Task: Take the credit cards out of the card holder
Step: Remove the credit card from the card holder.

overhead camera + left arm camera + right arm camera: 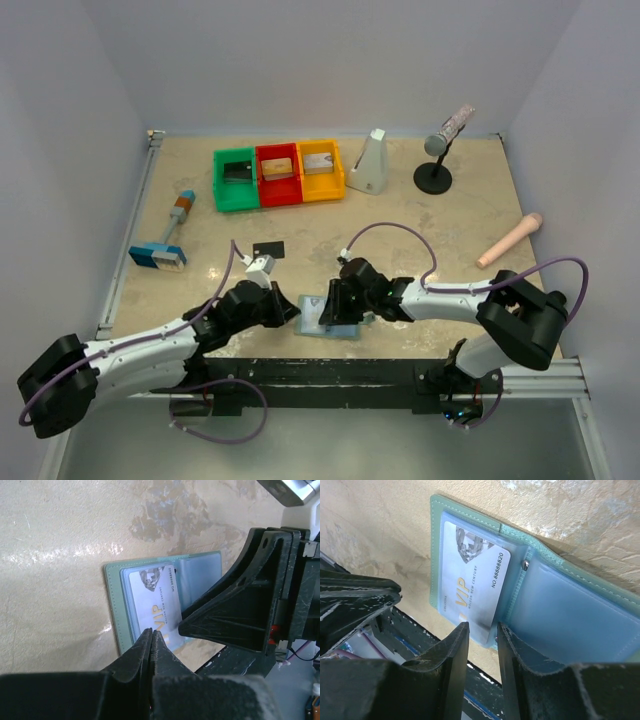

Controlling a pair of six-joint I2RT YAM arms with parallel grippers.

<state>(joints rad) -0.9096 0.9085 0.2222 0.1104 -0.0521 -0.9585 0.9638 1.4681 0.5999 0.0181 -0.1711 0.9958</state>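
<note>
open card holder (330,320) lies at the bench's (420,230) near edge, silver card (470,580) in its pocket. left gripper (151,634), shut on nothing, and right gripper (481,630), part open and empty, crowd it; black card (270,247) lies just beyond.

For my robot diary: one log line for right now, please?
wallet: open flat; silver card: in pocket; left gripper: shut; right gripper: open near card

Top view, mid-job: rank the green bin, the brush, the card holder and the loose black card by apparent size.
1. green bin, largest in area.
2. brush, longer than the bin but much slimmer, so these two are close.
3. card holder, partly hidden, so its place against the brush is unsure.
4. black card, clearly smallest.
</note>
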